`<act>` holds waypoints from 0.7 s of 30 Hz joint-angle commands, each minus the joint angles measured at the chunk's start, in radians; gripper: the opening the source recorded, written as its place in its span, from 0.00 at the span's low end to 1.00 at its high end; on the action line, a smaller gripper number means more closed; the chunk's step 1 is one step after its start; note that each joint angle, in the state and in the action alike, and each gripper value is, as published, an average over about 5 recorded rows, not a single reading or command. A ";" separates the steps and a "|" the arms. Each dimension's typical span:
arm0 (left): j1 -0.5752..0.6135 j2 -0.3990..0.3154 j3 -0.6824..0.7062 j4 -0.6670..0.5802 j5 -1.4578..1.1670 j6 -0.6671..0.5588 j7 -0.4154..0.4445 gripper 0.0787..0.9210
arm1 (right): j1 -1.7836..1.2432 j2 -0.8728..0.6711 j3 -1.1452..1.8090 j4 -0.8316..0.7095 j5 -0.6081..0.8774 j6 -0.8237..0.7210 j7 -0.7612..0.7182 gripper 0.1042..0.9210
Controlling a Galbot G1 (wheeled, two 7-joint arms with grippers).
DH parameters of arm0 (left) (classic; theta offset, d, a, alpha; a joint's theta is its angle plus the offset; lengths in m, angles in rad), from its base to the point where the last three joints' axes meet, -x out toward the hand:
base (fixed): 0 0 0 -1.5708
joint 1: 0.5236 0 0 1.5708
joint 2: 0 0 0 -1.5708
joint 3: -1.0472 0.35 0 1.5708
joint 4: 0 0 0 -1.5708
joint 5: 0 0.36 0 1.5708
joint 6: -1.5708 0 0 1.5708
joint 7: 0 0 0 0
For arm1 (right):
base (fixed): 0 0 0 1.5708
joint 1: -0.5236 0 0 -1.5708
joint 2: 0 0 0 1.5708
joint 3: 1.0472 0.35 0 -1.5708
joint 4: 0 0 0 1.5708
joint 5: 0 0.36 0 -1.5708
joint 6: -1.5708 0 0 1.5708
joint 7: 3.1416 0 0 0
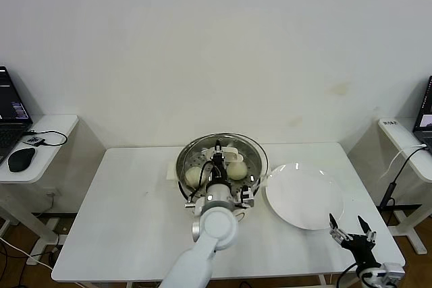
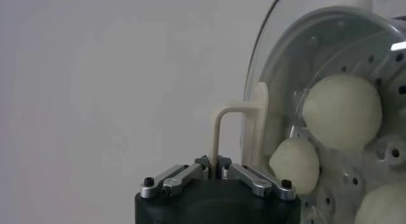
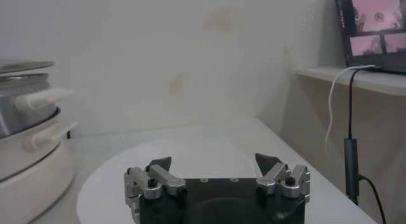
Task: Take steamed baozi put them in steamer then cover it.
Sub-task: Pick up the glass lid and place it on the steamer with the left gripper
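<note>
The steamer, a shiny steel pot on a white base, stands at mid-table. Several cream baozi lie on its perforated tray, and the left wrist view shows them through glass. My left gripper is over the pot, shut on the white handle of the round glass lid. The lid lies over the pot's mouth; I cannot tell whether it rests on the rim. My right gripper waits open and empty near the table's front right corner. The right wrist view shows the steamer from the side.
A flat white plate with nothing on it lies right of the steamer, just beyond the right gripper. Side desks flank the table. The left one holds a mouse and a laptop; the right one holds a laptop and a hanging cable.
</note>
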 commanded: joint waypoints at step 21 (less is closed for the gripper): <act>0.003 -0.005 -0.035 0.039 0.035 -0.013 -0.012 0.07 | -0.006 0.003 0.000 -0.001 -0.009 0.003 -0.002 0.88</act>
